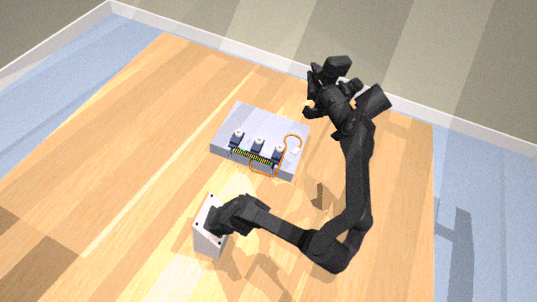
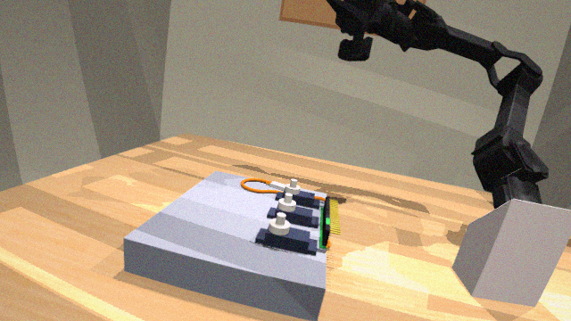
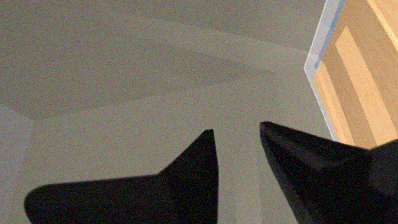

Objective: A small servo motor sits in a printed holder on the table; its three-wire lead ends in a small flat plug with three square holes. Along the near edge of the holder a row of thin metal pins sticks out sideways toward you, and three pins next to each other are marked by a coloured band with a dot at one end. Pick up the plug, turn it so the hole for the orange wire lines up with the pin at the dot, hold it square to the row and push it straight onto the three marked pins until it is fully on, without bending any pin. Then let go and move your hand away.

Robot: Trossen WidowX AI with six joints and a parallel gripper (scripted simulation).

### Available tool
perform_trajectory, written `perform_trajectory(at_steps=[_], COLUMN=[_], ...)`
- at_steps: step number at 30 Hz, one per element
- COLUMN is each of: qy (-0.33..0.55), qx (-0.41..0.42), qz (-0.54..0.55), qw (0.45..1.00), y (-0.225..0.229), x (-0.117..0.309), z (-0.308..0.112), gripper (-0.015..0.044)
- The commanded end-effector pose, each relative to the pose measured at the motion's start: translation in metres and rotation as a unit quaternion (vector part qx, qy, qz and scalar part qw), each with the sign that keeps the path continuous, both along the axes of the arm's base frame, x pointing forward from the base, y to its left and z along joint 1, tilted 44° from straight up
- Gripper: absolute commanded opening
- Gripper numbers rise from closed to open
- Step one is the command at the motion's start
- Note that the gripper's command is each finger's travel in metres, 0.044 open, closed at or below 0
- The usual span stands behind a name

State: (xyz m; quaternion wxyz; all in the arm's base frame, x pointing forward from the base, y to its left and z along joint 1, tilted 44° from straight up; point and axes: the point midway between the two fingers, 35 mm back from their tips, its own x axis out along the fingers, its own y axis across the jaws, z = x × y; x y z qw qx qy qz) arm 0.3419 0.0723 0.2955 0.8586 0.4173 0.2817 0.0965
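The white plug [image 1: 295,150] [image 2: 277,185] lies on top of the grey holder [image 1: 260,115] [image 2: 187,223], to the right of the servos in the top view. Its orange lead [image 1: 292,135] [image 2: 242,184] loops behind it and runs over the near edge. The yellow pin row [image 1: 252,156] [image 2: 335,217] sticks out from that edge. Green shows along the row, but the dot and marked pins are too small to make out. My gripper [image 3: 236,134] is partly open with nothing between its fingertips. It hangs high and well away from the plug, pointing at the wall.
Three dark blue servos with white hubs stand behind the pins: left [image 1: 237,139], middle [image 1: 258,145] and right [image 1: 278,153]. The arm's pale base [image 1: 205,243] [image 2: 519,254] stands on the near side of the holder. The arm arches around to the right of the holder.
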Motion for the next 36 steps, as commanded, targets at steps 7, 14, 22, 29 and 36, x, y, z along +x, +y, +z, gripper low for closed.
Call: perform_trajectory(at_steps=[7, 14, 22, 29, 36], qy=[-0.090, -0.145, -0.200, -0.242, -0.277], qx=[-0.093, -0.157, -0.228, -0.290, -0.350], qz=[-0.011, -0.023, -0.041, -0.060, -0.082], qw=[0.991, 0.977, 0.952, 0.924, 0.891], y=[-0.016, -0.027, -0.039, -0.050, -0.061], x=[-0.002, -0.003, -0.007, -0.012, -0.018], z=[0.005, 0.010, 0.016, 0.022, 0.027], gripper=[0.0115, 0.0115, 0.0115, 0.0115, 0.0115])
